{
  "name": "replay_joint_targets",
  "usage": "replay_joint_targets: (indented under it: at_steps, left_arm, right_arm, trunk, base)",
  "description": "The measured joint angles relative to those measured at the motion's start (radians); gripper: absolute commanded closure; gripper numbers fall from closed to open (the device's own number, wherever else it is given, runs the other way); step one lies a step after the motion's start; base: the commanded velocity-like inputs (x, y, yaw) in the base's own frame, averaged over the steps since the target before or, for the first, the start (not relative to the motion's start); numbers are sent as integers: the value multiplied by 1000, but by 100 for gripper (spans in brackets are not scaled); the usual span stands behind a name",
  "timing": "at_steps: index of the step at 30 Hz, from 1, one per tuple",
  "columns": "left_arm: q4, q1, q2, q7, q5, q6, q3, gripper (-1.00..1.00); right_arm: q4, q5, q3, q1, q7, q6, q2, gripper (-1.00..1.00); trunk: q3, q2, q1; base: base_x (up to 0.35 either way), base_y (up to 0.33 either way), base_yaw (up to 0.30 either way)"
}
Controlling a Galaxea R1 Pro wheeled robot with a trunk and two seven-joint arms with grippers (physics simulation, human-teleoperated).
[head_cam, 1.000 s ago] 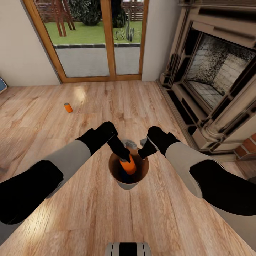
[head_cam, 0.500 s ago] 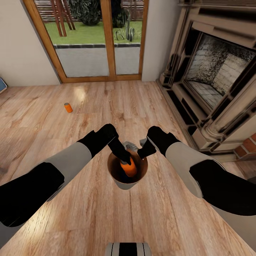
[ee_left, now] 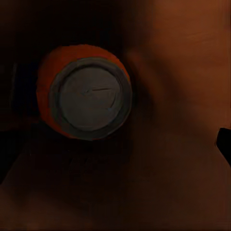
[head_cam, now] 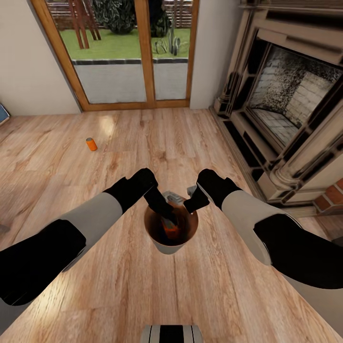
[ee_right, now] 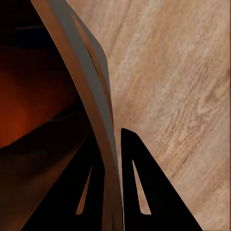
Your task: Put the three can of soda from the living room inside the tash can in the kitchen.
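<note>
The bin (head_cam: 170, 231) hangs above the plank floor (head_cam: 143, 286) with the right gripper (ee_right: 111, 192) pinched on its rim, one finger inside the wall and one outside. The left gripper (head_cam: 164, 214) reaches down into the bin's mouth and hides most of what lies there. Its wrist camera looks down at an orange can (ee_left: 86, 98) lying loose in the dark copper bottom, with a finger showing at each side edge, the two spread wide apart. Another orange can (head_cam: 91, 144) stands well apart on the floor, toward the glass doors (head_cam: 128, 52); a blue one I cannot make out.
</note>
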Motion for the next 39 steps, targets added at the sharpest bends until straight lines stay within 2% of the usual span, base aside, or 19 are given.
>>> replay_joint_targets:
  at_steps: [9,11,13,14,15,16,17,19,20,22,24,25,26,28,31,32,36,37,39]
  left_arm:
    - [-12,1,11,19,7,0,9,-100]
    - [-39,1,30,15,11,0,21,-100]
    - [-86,3,86,0,76,0,70,-100]
    - [-133,4,128,-20,92,0,125,-100]
    - [-161,7,159,-60,81,0,161,-100]
    - [-216,21,203,0,34,-2,230,-100]
    - [-279,44,259,3,28,-2,303,-100]
    - [-409,103,331,7,27,-2,443,-100]
    - [-466,133,360,11,25,-2,505,-100]
    - [-541,193,391,31,23,-1,602,-100]
    - [-567,238,401,85,23,0,643,-100]
    - [-576,267,405,145,22,-1,665,-100]
    - [-579,299,407,216,23,-16,704,-100]
    - [-572,361,403,356,18,-97,817,-100]
    - [-527,424,399,489,19,-167,893,-100]
    - [-516,436,399,505,22,-179,901,-100]
    - [-471,525,385,561,23,-278,924,-100]
    - [-470,532,380,564,24,-283,925,-100]
    - [-467,550,350,576,24,-295,926,-100]
  right_arm:
    - [6,-5,-3,0,0,1,0,100]
    - [11,-4,-3,0,-2,2,0,100]
    - [13,-2,-14,0,-4,-1,-1,100]
    - [14,-8,-18,0,-4,1,-1,100]
    - [14,-16,-21,0,-4,3,-2,100]
    - [15,-23,-18,0,-4,5,-2,100]
    - [16,-21,-16,0,-5,5,-3,100]
    - [16,-3,-11,0,-7,1,-10,100]
    - [16,3,-8,1,-8,0,-16,100]
    - [17,10,-6,1,-9,-1,-32,100]
    - [15,14,-4,1,-9,-2,-45,100]
    - [13,11,-5,1,-9,-1,-51,100]
    - [13,5,-8,1,-9,0,-60,100]
    - [13,-13,-15,2,-6,4,-86,100]
    - [18,-8,-13,8,-6,3,-128,100]
    - [18,5,-6,14,-5,0,-138,100]
    - [20,-1,-10,63,2,2,-229,100]
    - [19,23,-1,66,0,-4,-237,100]
    - [16,32,4,87,-1,-5,-257,100]
  trunk:
    - [0,0,0]
    - [0,0,0]
    - [0,0,0]
    - [0,0,0]
    - [0,0,0]
    - [0,0,0]
    - [0,0,0]
    - [0,0,0]
    - [0,0,0]
    - [0,0,0]
    - [0,0,0]
    - [0,0,0]
    - [0,0,0]
    - [0,0,0]
    - [0,0,0]
    - [0,0,0]
    - [0,0,0]
    - [0,0,0]
    - [0,0,0]
  base:
    - [0,0,0]
    - [0,0,0]
    - [0,0,0]
    - [0,0,0]
    - [0,0,0]
    - [0,0,0]
    - [0,0,0]
    - [0,0,0]
    - [0,0,0]
    - [0,0,0]
    - [0,0,0]
    - [0,0,0]
    - [0,0,0]
    - [0,0,0]
    - [0,0,0]
    - [0,0,0]
    - [0,0,0]
    - [14,0,0]
    - [107,0,0]
